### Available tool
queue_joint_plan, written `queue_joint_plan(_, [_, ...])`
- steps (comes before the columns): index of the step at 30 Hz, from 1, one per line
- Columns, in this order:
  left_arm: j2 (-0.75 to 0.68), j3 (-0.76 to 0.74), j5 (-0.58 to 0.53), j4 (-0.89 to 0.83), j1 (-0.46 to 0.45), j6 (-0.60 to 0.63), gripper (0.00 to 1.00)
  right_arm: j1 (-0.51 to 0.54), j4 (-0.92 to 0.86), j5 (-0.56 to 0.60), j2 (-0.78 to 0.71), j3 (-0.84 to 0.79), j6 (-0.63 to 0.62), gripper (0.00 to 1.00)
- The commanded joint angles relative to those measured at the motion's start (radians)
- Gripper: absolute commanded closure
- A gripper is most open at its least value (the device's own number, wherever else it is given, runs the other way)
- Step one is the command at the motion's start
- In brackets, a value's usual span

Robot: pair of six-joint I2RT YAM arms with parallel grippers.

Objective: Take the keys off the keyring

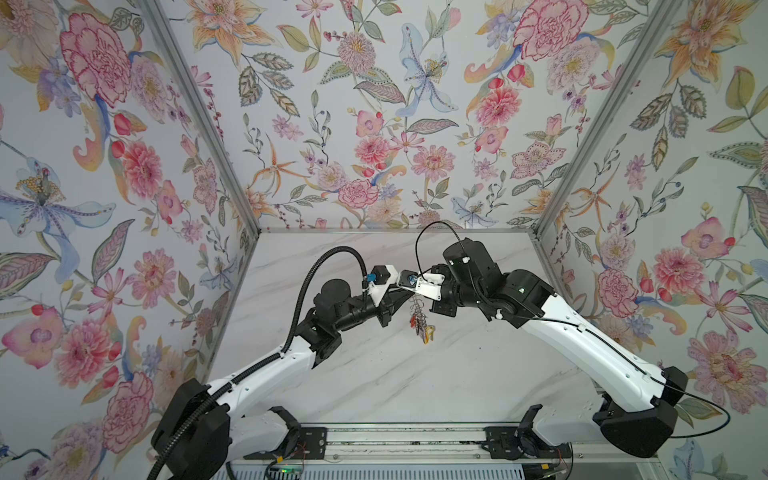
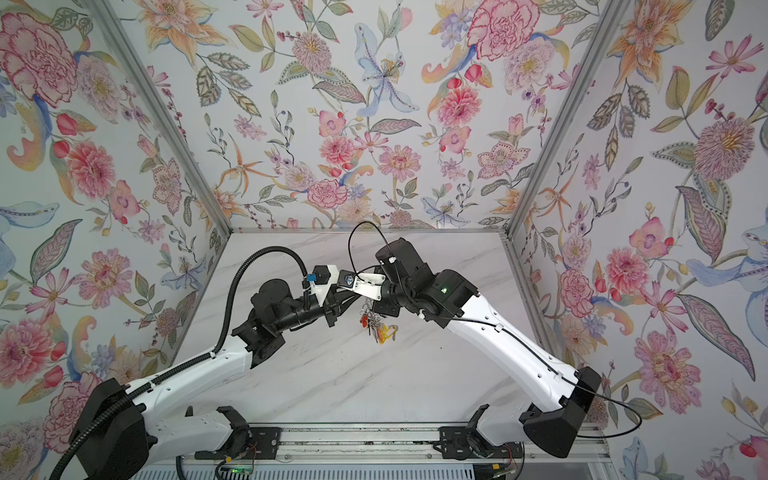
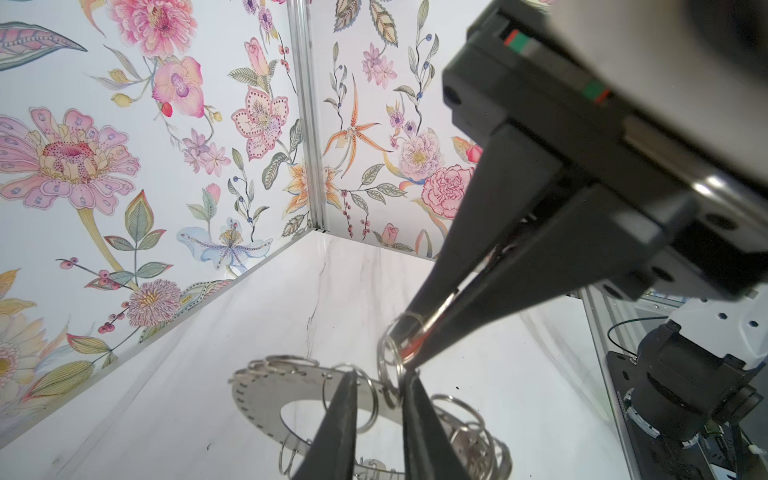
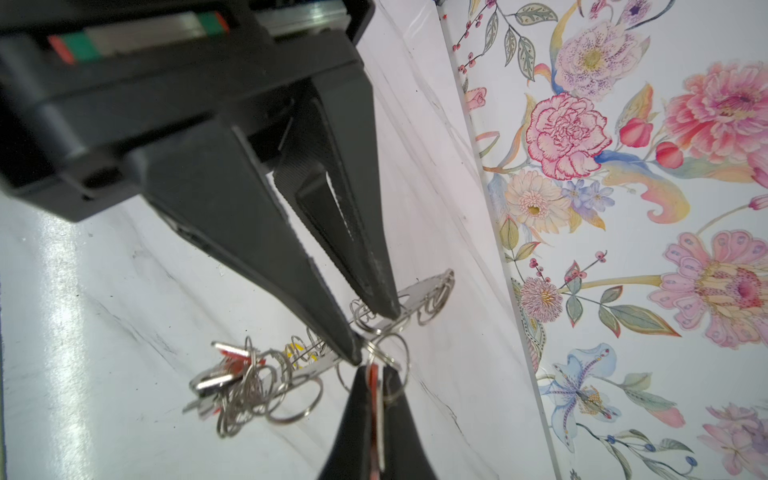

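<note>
Over the middle of the desk [image 1: 415, 395], pinching a red-tagged key [image 4: 373, 384] between the right gripper's [image 4: 374, 372] jaws, closed tight and flat on the coloured tag. Linking that key's wire loop [image 3: 388, 361] to the rim of the keyring [image 3: 266, 399], with the grey disc lifted off the desk and hanging below both grippers in both top views. Reaching in with the left gripper [image 3: 382, 374] from the opposite side, almost tip to tip with the right one. Showing the left jaws partly open, with a narrow gap between the fingertips [image 3: 349, 384]. Placing both tips over the disc close to its rim, with a strip of metal and a loop visible in the gap. Not showing clearly whether those jaws are gripping anything. Dangling the other keys [image 4: 224, 370] in a bunch at the low end of the disc, tangled among many empty loops [image 4: 291, 399]. Showing red tags on the side towards the left arm and a yellow tag [image 2: 390, 332] on the side towards the right arm.
</note>
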Motion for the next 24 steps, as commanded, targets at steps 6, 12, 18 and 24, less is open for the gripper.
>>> queue_joint_plan(6, [0.019, 0.048, 0.023, -0.028, -0.009, 0.036, 1.0, 0.01, 0.025, -0.004, -0.023, 0.018, 0.015, 1.0])
queue_joint_plan(12, [-0.002, 0.052, 0.013, -0.067, -0.009, 0.085, 1.0, 0.005, 0.024, 0.012, -0.041, 0.011, 0.018, 1.0])
queue_joint_plan(18, [-0.033, 0.053, 0.006, -0.075, -0.004, 0.126, 1.0, -0.013, 0.024, 0.024, -0.069, -0.019, 0.034, 1.0])
queue_joint_plan(24, [-0.061, 0.02, 0.014, 0.026, -0.001, 0.116, 1.0, -0.051, 0.024, -0.027, -0.088, -0.052, 0.06, 1.0])
